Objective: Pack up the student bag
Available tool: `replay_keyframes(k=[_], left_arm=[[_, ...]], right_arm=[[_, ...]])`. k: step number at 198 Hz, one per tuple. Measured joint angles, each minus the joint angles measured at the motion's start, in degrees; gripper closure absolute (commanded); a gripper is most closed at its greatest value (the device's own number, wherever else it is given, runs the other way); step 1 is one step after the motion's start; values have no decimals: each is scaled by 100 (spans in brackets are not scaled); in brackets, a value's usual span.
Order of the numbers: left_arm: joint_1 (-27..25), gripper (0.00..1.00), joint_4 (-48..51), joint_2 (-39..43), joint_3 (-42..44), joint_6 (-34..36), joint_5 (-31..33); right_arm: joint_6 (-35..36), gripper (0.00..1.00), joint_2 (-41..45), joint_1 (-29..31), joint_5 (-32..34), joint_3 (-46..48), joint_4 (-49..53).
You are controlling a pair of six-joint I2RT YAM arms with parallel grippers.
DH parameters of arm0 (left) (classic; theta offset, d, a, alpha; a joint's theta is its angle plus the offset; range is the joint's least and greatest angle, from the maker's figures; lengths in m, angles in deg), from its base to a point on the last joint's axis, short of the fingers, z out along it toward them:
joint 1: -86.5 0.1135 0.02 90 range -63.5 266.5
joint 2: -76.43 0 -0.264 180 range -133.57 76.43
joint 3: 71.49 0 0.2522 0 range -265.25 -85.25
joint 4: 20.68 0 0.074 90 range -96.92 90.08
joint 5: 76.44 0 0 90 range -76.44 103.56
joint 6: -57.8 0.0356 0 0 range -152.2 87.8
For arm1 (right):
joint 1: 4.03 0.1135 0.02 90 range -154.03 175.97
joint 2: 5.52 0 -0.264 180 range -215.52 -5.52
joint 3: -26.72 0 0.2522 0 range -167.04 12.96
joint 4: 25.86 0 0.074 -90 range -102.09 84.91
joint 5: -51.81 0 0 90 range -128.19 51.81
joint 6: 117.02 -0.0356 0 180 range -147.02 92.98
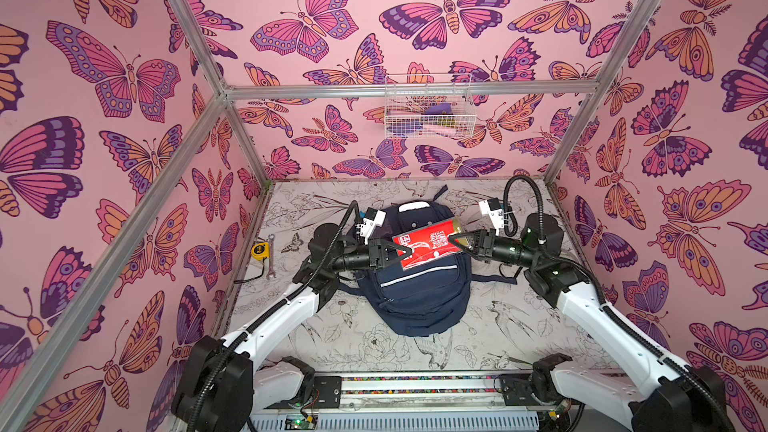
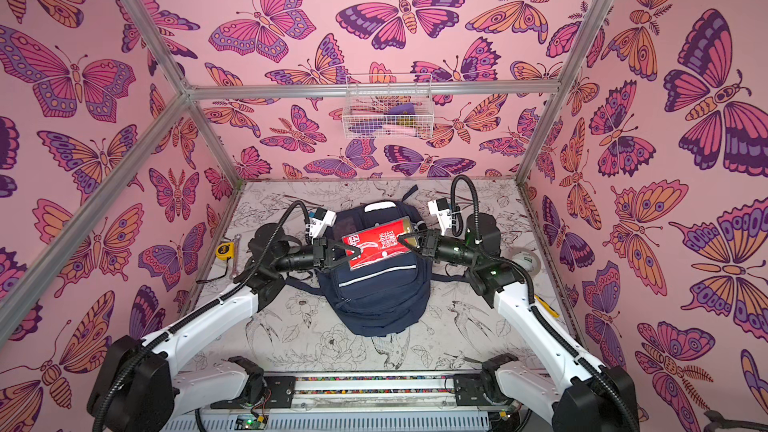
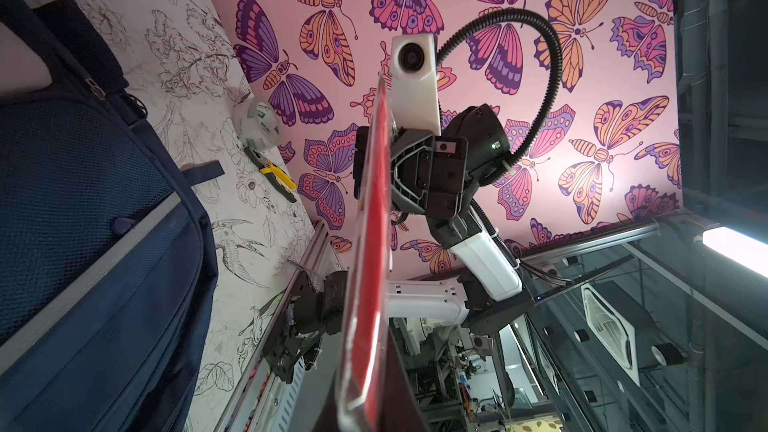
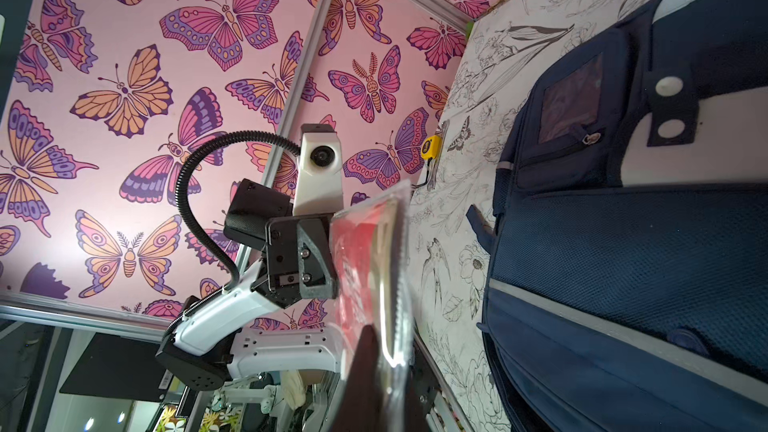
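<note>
On the table (image 1: 511, 334), your student bag (image 1: 419, 301) lay top toward the back wall (image 1: 374, 35). Left gripper (image 1: 407, 252) and right gripper (image 1: 455, 241) pinched a red packet (image 1: 430, 243).

Along the left edge of the tabletop (image 1: 511, 338), printed with line drawings of flowers and birds: a yellow tape measure (image 1: 260, 251), a wrench (image 1: 271, 267) just beside it. Along the right edge: a pale roll of tape (image 2: 525, 261) and, nearer the front, a yellow-handled tool (image 3: 279, 174). High on the back wall (image 1: 374, 6), pink with butterflies: a white wire basket (image 1: 430, 135) hung from a metal bar (image 1: 332, 91), holding purple and pink things too small to tell.
</note>
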Motion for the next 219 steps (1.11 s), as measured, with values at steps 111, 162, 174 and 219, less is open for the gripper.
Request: replay_keyframes(k=[111, 162, 174, 219], left_arm=[[-105, 14, 4605, 1209, -1207, 3250, 3493], [-1325, 9, 5473, -337, -2140, 4223, 4981], [-1679, 8, 5558, -695, -2382, 4524, 5257], [-2391, 1, 5796, -1766, -2889, 5458, 5799]], right_arm=[[1156, 100, 553, -348, 2103, -509, 2942], [1019, 100, 363, -1711, 2518, -319, 3648], [984, 100, 210, -1998, 2479, -284, 3709], [874, 100, -490, -2312, 2072, -278, 3615]])
